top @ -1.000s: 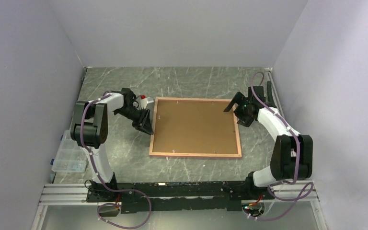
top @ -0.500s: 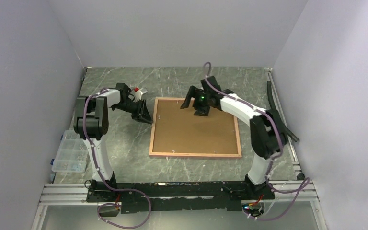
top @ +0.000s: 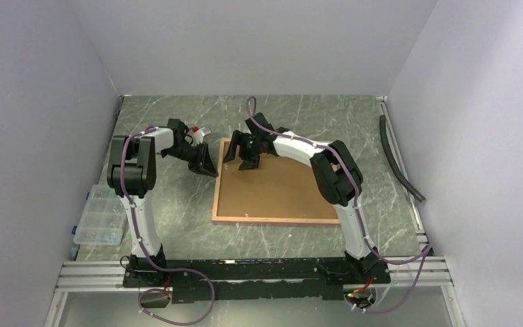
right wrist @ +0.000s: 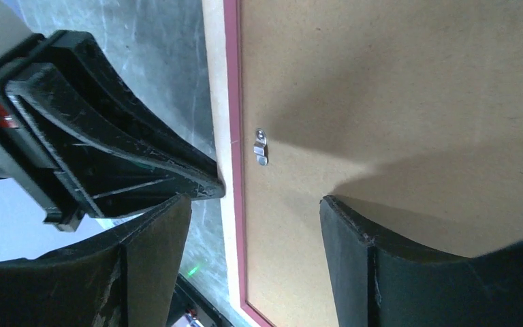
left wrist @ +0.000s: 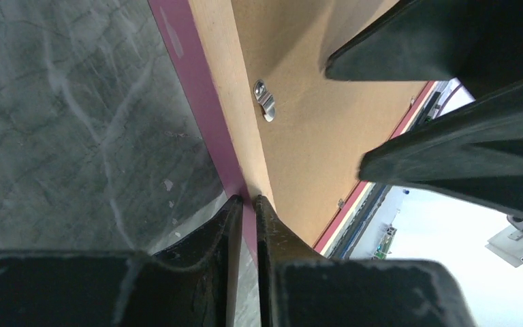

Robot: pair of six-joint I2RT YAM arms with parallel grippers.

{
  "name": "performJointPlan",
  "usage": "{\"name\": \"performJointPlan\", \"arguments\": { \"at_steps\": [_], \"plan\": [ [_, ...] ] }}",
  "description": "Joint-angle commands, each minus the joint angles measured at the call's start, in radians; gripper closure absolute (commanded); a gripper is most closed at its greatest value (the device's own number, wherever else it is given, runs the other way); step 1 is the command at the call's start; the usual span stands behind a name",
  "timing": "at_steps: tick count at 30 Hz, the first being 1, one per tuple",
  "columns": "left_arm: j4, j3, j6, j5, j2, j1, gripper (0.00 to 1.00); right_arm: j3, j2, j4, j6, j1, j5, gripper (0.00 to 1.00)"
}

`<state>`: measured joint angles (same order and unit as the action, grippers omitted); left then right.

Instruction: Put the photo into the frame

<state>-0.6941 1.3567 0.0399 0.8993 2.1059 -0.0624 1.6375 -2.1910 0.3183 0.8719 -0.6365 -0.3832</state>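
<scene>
Where the table (top: 177, 204) meets the left wall, a clear parts box (top: 99, 219) sits apart from everything else. Left gripper (top: 209, 169) is at the frame's (top: 279, 220) left rim, near the far corner. In its wrist view the jaws are nearly closed and the tips straddle the pink rim, one on the table side and one on the wood border. I can't tell whether they actually clamp it.

The frame lies flat, back up, mid-table, with the brown backing board (top: 279, 191) filling it. A small metal clip (left wrist: 264, 101) sits on the board just inside the left rim.

The right arm reaches across the frame from the right. Right gripper (top: 240, 160) hangs over the far-left corner, close to the left gripper. Its jaws are wide and hold nothing. One finger is out by the left rim, the other over the board, with the clip ahead between them.

A dark hose (top: 396, 163) lies along the right edge of the table, well clear of the frame.
</scene>
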Motion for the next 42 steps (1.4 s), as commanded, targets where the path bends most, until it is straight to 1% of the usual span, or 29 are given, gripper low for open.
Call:
{"name": "performJointPlan", "arguments": {
  "at_steps": [1, 12, 28, 42],
  "plan": [
    [0.024, -0.008, -0.005, -0.003, 0.026, -0.011, 0.84, 0.052, -0.039, -0.04, 0.038, -0.015, -0.025, 0.28],
    [0.035, -0.021, -0.017, 0.004, 0.01, -0.012, 0.87, 0.091, -0.103, -0.045, 0.059, -0.021, -0.028, 0.38],
    [0.043, -0.018, -0.028, 0.008, -0.001, -0.014, 0.88, 0.151, -0.137, -0.045, 0.087, -0.049, -0.06, 0.39],
    [0.045, -0.019, -0.032, 0.011, -0.01, -0.014, 0.88, 0.165, -0.16, -0.059, 0.11, -0.062, -0.06, 0.39]
  ]
}}
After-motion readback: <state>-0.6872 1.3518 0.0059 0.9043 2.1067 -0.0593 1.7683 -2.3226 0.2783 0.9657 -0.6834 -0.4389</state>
